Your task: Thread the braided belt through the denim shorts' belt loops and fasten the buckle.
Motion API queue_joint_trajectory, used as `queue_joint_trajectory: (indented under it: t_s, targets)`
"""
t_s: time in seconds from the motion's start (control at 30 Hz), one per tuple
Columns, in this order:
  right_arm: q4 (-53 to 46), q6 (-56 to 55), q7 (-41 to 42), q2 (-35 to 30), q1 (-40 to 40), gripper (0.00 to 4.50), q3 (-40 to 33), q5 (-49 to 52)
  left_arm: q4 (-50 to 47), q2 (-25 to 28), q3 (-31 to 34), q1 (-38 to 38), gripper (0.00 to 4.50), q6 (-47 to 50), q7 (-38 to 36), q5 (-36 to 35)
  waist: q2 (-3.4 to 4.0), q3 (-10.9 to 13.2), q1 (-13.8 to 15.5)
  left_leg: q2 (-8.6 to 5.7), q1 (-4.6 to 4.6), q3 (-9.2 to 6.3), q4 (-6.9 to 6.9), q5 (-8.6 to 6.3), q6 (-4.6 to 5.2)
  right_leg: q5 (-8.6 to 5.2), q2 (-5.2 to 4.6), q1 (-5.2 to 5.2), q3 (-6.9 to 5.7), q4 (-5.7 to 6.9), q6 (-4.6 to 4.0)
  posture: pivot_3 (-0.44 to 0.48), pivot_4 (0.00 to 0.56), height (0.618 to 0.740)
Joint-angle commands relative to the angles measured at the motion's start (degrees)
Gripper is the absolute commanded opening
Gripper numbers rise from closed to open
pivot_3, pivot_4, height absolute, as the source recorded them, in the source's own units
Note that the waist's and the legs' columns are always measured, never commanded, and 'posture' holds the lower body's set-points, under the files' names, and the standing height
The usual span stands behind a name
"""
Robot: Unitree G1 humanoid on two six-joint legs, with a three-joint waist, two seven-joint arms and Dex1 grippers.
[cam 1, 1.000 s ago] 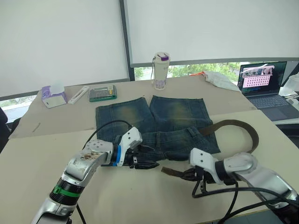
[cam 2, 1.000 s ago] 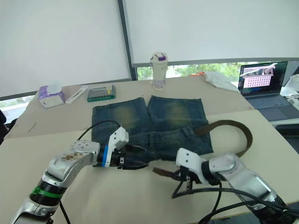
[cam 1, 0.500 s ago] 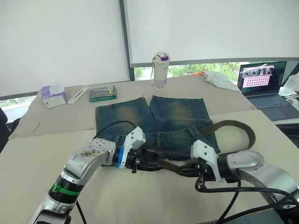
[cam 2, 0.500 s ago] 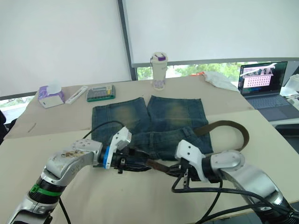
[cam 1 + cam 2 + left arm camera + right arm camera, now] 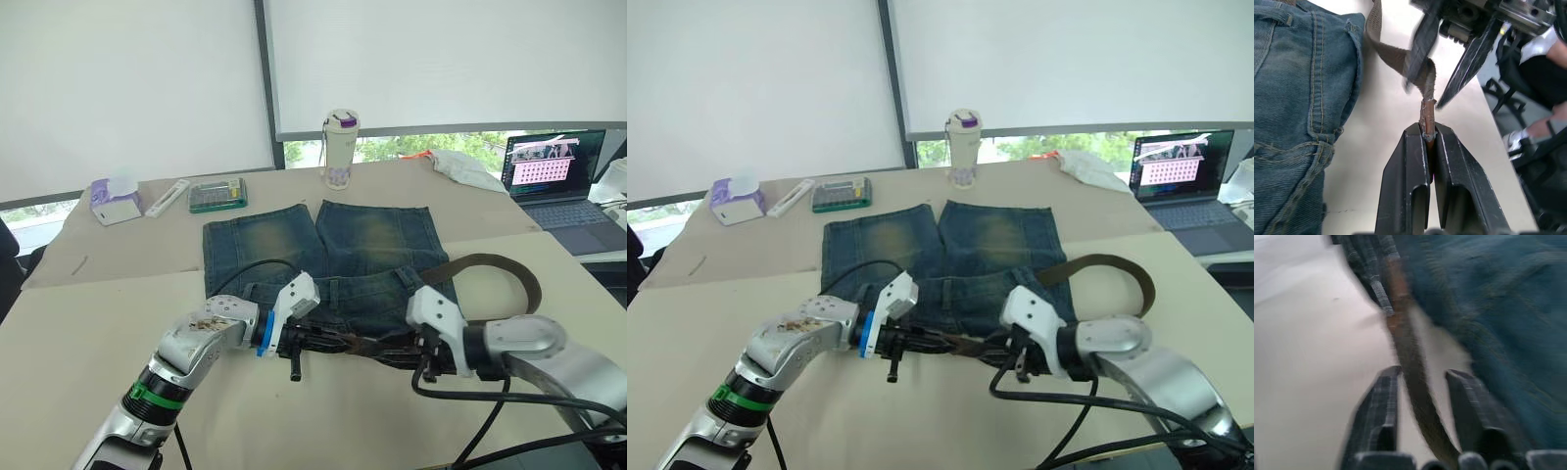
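Left gripper (image 5: pixel 1428 139) jaws clamped on the tip of the belt (image 5: pixel 495 262) at the near edge of the shorts (image 5: pixel 323 250) on the desk (image 5: pixel 78 323), right gripper (image 5: pixel 1422 377) jaws apart astride the strap: liable to slip free under any sideways tug.

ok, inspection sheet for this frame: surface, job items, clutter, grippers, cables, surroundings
Surface: beige table, bare at the near left.
Job's things: denim shorts lie flat; braided belt loops off their right side and runs along the near edge of the shorts to both grippers. Buckle: not made out.
Clutter: bottle, tissue box, green case of tool bits, white bag, all at the far edge.
Grippers: left gripper shut on the belt tip; right gripper open, belt passing between its fingers.
Cables: black cable arcs over the left wrist; more under the right arm.
Surroundings: laptop at right, window blinds behind.
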Motion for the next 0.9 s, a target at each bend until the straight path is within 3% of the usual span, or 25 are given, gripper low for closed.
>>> queue_joint_trajectory:
  t_s: [0.03,0.17,0.33,0.47,0.67,0.9]
  targets:
    - [-7.97,5.18,-3.94,2.48,3.78,2.50,-13.40,9.79,0.83,-2.58,3.16,-1.74,0.00,4.46,4.76,-2.05,-0.06,0.03,0.11,0.00,0.02,0.01,0.00,0.00,0.00,0.00,0.00,0.00,0.02,0.00,0.00,0.000,0.150,0.740]
    - [-14.15,8.97,-9.67,5.76,8.49,2.50,-20.18,21.24,2.17,-6.76,6.65,-2.50,0.00,10.50,8.70,-5.51,-0.15,0.10,0.09,0.04,0.05,0.01,-0.01,-0.02,0.03,0.00,0.02,0.02,0.05,0.05,0.00,0.000,0.150,0.740]
    - [-14.22,9.04,-21.32,14.37,12.20,2.50,-14.31,23.76,3.11,-11.92,14.03,-4.87,0.00,18.62,12.03,-14.32,-0.18,0.09,-0.15,0.05,0.07,0.00,-0.01,0.00,0.00,0.00,0.01,0.02,0.05,0.07,0.00,0.000,0.150,0.740]
    - [-12.83,8.04,-24.14,17.24,15.05,2.50,-13.24,25.56,3.91,-13.68,17.74,-6.36,0.00,22.14,14.77,-18.23,-0.12,0.07,-0.22,0.00,0.10,0.01,-0.01,0.02,-0.04,0.00,0.00,0.01,0.06,0.07,0.00,0.000,0.150,0.740]
    - [-9.41,3.94,-28.96,22.60,14.41,2.50,-14.51,32.19,2.65,-12.98,18.18,-6.23,0.00,24.47,15.82,-20.97,-0.03,0.01,-0.62,0.00,0.14,0.01,-0.03,0.03,-0.06,0.00,0.02,0.04,0.07,0.05,0.00,0.000,0.150,0.740]
    - [-6.70,-0.50,-34.89,23.06,10.93,2.50,-15.97,42.56,1.36,-11.74,18.28,-4.91,0.00,25.07,16.99,-23.01,0.05,-0.03,-0.77,0.00,0.14,0.00,-0.06,0.03,-0.06,0.00,0.03,0.02,0.05,0.04,0.00,0.000,0.150,0.740]
